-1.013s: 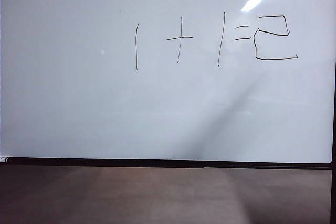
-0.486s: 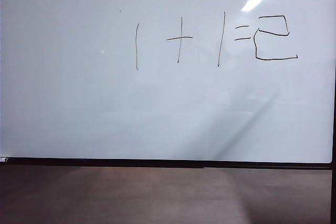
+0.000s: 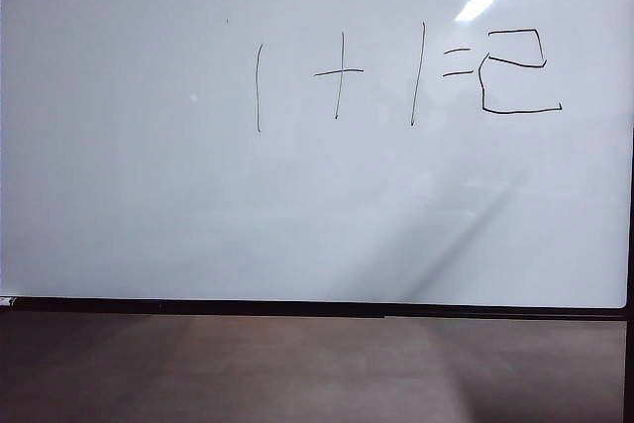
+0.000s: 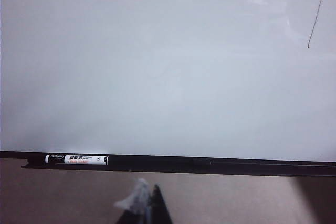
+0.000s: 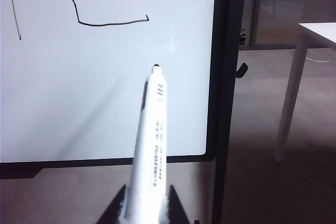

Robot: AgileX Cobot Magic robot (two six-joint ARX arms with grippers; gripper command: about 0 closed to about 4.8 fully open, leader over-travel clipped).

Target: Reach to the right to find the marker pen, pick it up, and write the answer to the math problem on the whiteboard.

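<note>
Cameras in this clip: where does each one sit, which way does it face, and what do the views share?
Exterior view: off the arms, square-on to the whiteboard with the math problem and the answer; no robot parts show.
Left wrist view: faces the board's lower edge, where a second marker lies; left end effector tips show, state unclear.
Right wrist view: faces the board's right edge; right end effector shut on the marker pen.
Shared: exterior and right wrist both show the answer.
</note>
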